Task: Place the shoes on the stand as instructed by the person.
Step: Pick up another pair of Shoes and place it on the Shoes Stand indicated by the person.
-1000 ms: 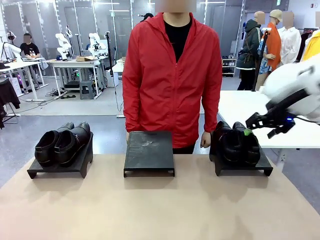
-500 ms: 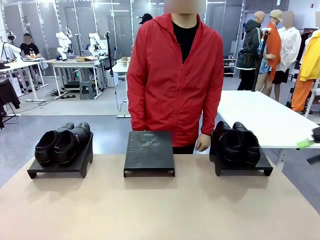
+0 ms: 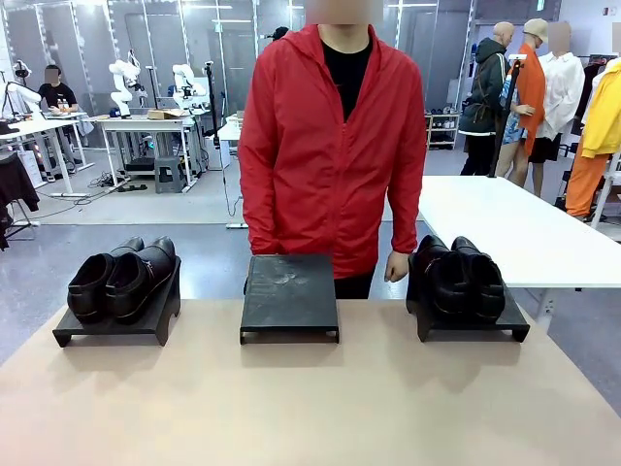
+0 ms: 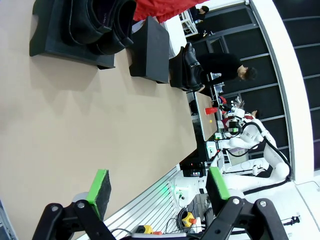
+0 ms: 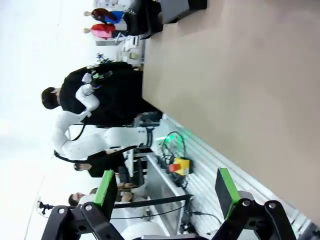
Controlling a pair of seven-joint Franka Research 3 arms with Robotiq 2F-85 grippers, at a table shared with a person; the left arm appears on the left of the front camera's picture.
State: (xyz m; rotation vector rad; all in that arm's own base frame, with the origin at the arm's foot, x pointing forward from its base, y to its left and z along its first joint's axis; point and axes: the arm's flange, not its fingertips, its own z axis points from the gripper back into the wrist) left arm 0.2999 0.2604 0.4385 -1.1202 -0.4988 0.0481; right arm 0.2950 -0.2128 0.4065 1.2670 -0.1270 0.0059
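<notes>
One pair of shoes (image 3: 122, 279) sits on the left stand (image 3: 118, 316), the other pair (image 3: 458, 277) on the right stand (image 3: 473, 321); the middle stand (image 3: 289, 296) is bare. Left gripper (image 4: 157, 187) and right gripper (image 5: 165, 192) fingers apart, holding nothing, off the bench (image 3: 310, 408). Risk: the person (image 3: 335, 146) gives no visible cue, hand (image 3: 397, 266) hanging near the right pair, so picking a pair now could choose wrongly.

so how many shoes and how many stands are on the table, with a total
black shoes: 4, one pair on the left stand at, one pair on the right stand at
black stands: 3, the middle stand bare
total: 7
</notes>
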